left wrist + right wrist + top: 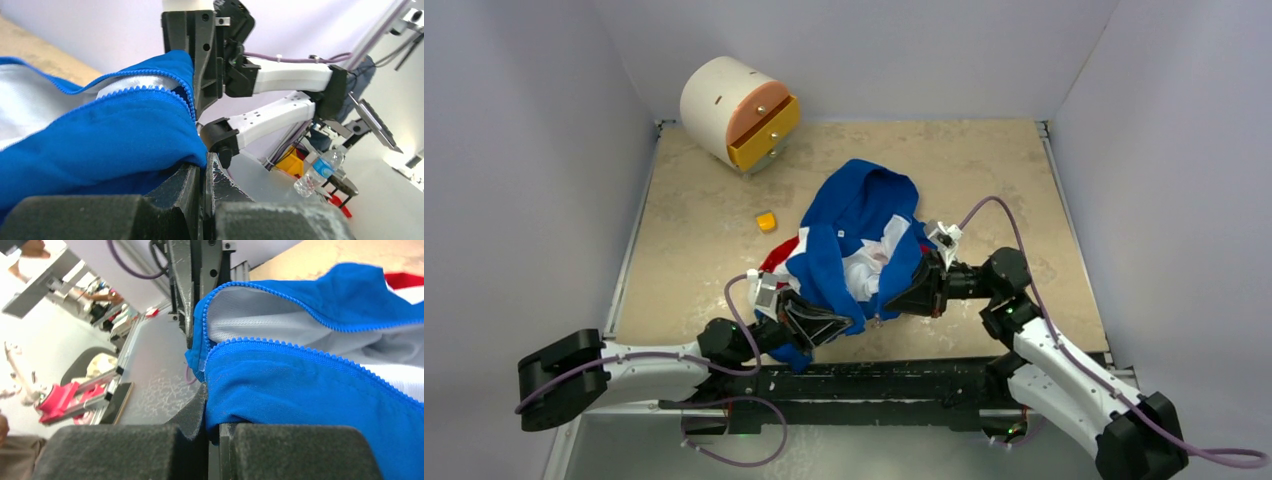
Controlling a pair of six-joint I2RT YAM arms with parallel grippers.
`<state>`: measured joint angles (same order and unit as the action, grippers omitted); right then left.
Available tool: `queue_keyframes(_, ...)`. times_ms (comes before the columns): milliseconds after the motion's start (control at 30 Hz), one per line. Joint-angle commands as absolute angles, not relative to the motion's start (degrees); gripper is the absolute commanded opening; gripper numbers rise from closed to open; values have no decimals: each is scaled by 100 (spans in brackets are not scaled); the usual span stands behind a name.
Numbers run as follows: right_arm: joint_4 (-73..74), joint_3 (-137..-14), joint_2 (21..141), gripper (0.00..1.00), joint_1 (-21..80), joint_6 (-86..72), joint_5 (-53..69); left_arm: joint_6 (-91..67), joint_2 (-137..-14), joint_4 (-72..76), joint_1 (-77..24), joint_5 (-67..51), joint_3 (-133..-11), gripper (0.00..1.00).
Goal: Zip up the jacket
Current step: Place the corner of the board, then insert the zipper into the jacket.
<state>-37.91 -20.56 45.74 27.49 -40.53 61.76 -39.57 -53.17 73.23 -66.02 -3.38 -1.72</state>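
Jacket (854, 205) — pinched by left gripper (205, 167), right gripper (209, 412) (zipper (300, 347) apart).

Pale lavender walls (534, 150) enclose a beige mottled tabletop (694, 240) on three sides (soft, even light).

A beige, mottled worktop (704, 230) is seen, with a crumpled blue jacket (859, 215) heaped on its middle. A small yellow block (767, 221) is spotted just left, apart. A white drum (719, 100) with a yellow drawer (764, 135) is parked far-left.
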Motion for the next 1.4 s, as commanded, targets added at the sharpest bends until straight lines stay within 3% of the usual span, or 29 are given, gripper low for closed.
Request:
queue_keyframes(0,-4249,-2464,4545,0,2769,-3742,7019,-3443,-5253,8024,-6592,-1126,-465,0)
queue_keyframes(433,-4240,-2663,4680,0,2769,-4070,7454,-1374,-5410,7857,-6592,-1513,-767,0)
queue_keyframes(833,-3883,-2703,4760,0,2769,-4097,7225,-1326,-5809,7902,-6592,-2016,-971,0)
queue_keyframes(1367,-4038,-2671,4658,0,2769,-4262,7359,-1182,-5476,7623,-6592,-1839,-909,0)
